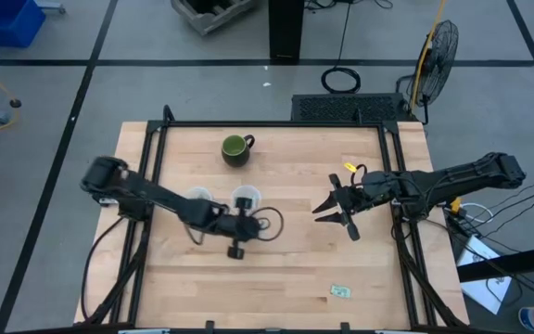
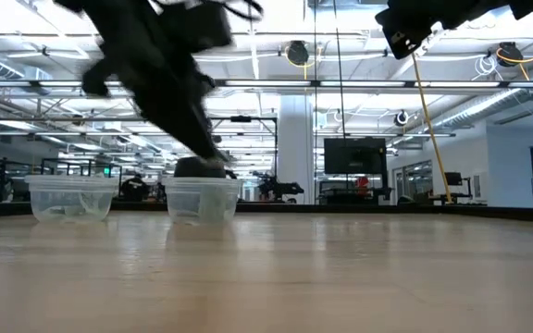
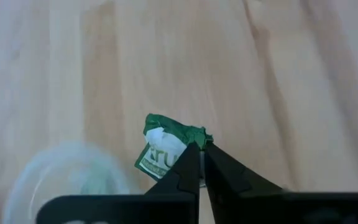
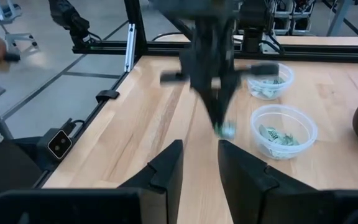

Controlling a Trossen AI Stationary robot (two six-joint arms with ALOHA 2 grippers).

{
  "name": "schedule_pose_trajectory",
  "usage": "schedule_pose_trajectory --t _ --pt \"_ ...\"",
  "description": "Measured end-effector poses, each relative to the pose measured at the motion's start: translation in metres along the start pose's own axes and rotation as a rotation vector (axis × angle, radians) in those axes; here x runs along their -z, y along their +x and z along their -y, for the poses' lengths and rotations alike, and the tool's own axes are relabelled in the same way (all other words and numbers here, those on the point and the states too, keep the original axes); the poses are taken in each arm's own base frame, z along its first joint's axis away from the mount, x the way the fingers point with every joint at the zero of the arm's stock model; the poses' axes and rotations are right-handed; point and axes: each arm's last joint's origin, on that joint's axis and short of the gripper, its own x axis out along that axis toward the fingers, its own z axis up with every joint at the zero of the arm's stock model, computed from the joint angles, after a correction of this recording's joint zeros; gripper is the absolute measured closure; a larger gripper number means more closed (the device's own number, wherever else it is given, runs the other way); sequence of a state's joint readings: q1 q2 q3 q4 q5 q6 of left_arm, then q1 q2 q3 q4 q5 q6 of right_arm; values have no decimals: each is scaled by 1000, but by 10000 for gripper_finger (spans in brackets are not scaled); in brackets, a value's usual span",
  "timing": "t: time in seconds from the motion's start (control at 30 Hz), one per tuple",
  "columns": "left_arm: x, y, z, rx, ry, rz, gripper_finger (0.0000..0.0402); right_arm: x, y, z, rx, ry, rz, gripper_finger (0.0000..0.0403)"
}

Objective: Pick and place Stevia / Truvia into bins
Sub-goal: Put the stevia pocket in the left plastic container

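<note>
My left gripper (image 1: 242,225) points down and is shut on a crumpled green and white sachet (image 3: 166,147), just on the near side of the two clear cups (image 1: 197,197) (image 1: 246,197). The right wrist view shows that sachet (image 4: 226,129) clear of the table beside the nearer cup (image 4: 284,131). Both cups (image 4: 269,81) hold several sachets. One more sachet (image 1: 341,291) lies flat near the table's near right edge. My right gripper (image 1: 335,210) is open and empty, raised over the table's right half; its fingers also show in its own wrist view (image 4: 199,163). My left gripper pinches the sachet's crumpled green edge (image 3: 194,138) between its two fingertips, coming from above and pointing down. The sachet is lifted clear of the table and sticks out below and beside the fingertips (image 4: 219,118), bent and wrinkled.
A dark green mug (image 1: 236,148) stands near the far edge behind the cups. Black frame rails (image 1: 156,158) (image 1: 399,232) run along the table's left and right sides. Bare wood lies between the two grippers and toward the near edge.
</note>
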State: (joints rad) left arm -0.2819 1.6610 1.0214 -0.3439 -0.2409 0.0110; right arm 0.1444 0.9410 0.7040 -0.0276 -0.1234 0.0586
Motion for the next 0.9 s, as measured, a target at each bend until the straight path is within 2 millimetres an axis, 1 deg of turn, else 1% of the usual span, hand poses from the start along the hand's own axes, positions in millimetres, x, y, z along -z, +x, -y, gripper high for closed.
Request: schedule_pose_trajectory --t 0.1,0.2,0.3,0.37,0.47,0.53,0.6,0.7,0.8,0.9 --pt "2 -42 -1 15 -104 4 393 0 0 0 0 0 0 310" --pt "13 -81 -2 -13 -210 -31 381 0 0 0 0 0 1 310" --pt "28 -105 -5 -109 -305 -89 374 0 0 0 13 -2 1 310" --pt "39 -114 -9 -175 -356 -156 379 0 0 1 45 -4 3 309" --pt "53 -118 -12 -248 -435 -267 393 0 0 3 119 -4 7 310" --pt "59 -115 -15 -288 -492 -309 392 0 0 5 166 -3 7 310" --pt "67 -107 -15 -307 -537 -335 381 0 -1 6 204 7 8 309" --pt "85 -91 -16 -307 -602 -382 369 0 -1 7 228 14 9 310" --pt "106 -75 -16 -310 -673 -433 373 0 -1 7 228 15 8 309" --pt "120 -66 -17 -302 -731 -467 383 0 -1 7 228 15 8 310"
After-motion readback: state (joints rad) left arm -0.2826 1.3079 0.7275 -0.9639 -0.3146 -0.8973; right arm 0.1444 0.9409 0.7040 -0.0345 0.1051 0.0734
